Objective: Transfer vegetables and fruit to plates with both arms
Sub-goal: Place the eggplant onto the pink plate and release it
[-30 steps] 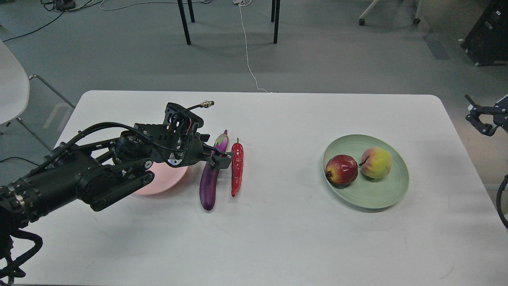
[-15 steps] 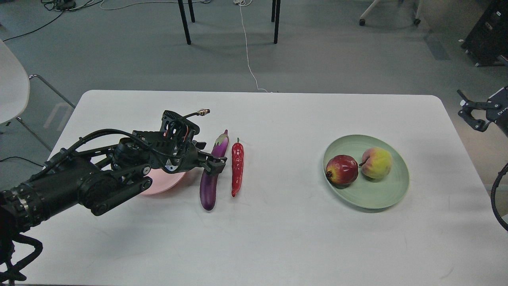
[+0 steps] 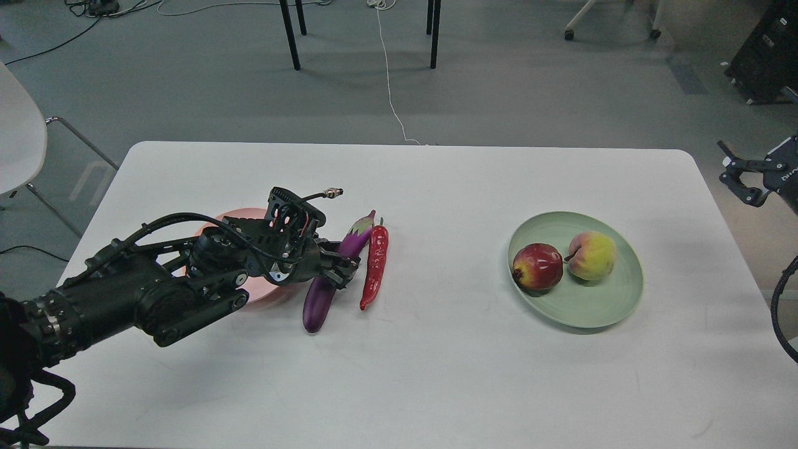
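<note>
Resting on the green plate (image 3: pixel 614 305), pomegranate (image 3: pixel 537 266) and peach (image 3: pixel 591 254) are placed; the eggplant (image 3: pixel 324 289), beside the chili (image 3: pixel 374 267) on the table, is clamped by the left gripper (image 3: pixel 345 269); the right gripper (image 3: pixel 739 181) is spread open.

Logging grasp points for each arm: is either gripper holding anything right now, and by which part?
The left gripper is closed around the eggplant at mid-body, below its cap. The right gripper is open, holding nothing.

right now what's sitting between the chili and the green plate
Nothing. In the head view the stretch of white table between the red chili and the green plate is bare.
</note>
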Available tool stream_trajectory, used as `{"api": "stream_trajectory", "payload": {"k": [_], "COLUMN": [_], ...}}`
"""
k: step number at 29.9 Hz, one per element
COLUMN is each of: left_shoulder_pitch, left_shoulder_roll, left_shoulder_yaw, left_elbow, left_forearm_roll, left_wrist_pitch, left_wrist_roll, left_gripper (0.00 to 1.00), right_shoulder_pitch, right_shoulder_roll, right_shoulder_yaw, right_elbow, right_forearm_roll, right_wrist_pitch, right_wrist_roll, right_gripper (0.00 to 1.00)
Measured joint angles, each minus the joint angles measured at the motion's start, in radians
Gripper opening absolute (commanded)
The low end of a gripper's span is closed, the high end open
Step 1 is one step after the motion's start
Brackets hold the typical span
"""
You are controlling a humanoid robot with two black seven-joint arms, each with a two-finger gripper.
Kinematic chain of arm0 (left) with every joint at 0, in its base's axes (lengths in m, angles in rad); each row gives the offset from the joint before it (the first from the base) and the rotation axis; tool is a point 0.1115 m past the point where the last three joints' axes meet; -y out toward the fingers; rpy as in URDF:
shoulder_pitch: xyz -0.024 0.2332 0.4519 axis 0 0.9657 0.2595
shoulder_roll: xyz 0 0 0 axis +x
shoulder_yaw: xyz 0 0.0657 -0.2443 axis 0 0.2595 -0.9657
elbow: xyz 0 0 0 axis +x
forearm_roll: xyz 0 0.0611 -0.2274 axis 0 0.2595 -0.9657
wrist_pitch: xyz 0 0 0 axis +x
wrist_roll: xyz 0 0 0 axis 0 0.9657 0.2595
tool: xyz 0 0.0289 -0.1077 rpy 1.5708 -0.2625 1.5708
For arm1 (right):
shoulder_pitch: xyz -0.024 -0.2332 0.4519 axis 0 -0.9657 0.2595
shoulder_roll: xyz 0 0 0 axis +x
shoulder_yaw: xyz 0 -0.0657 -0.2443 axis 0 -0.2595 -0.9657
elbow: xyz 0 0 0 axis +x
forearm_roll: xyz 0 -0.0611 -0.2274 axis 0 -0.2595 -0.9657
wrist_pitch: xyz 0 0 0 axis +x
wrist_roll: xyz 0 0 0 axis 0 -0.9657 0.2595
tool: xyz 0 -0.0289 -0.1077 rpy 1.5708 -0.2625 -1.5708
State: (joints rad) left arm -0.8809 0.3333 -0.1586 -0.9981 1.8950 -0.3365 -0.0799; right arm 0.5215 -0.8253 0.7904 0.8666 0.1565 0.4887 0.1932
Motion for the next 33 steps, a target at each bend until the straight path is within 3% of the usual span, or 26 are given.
{"api": "stream_trajectory", "payload": {"k": [4,13,18,28,31,33], "left_shoulder_pitch": [-0.050,-0.170,-0.159,-0.059,-0.028,-0.014], "left_shoulder_roll": [0.025,0.216,0.330,0.415,0.409,0.404], "left_shoulder_yaw": [-0.016,-0.007,0.028,0.076,0.076,0.076], "left_elbow": [-0.032,-0.132,-0.137,-0.130,-0.120,-0.100], "left_forearm_roll": [-0.024,-0.119,-0.113,-0.112,-0.112,-0.112], "left_wrist_pitch": [0.000,-0.014,-0.012,0.038,0.056,0.073], "left_wrist_roll": [0.000,-0.011,-0.064,-0.077,-0.076,-0.075], "left_gripper": [0.32,0.32,0.32,0.35,0.49,0.67], "right_shoulder_pitch": [0.000,0.006,0.006,0.012,0.014,0.014], "right_shoulder_roll": [0.000,-0.002,-0.002,-0.002,-0.002,-0.002], "right_shoulder_yaw": [0.000,0.012,0.012,0.009,0.009,0.009], "right_elbow": [0.001,0.002,0.002,0.004,0.005,0.005], "right_forearm_roll": [0.000,-0.001,-0.002,-0.004,-0.005,-0.005], "right_wrist_pitch": [0.000,0.000,0.000,0.000,0.000,0.000], "right_wrist_roll": [0.000,-0.002,-0.002,-0.004,-0.005,-0.006], "right_gripper": [0.98,0.98,0.98,0.98,0.98,0.98]}}
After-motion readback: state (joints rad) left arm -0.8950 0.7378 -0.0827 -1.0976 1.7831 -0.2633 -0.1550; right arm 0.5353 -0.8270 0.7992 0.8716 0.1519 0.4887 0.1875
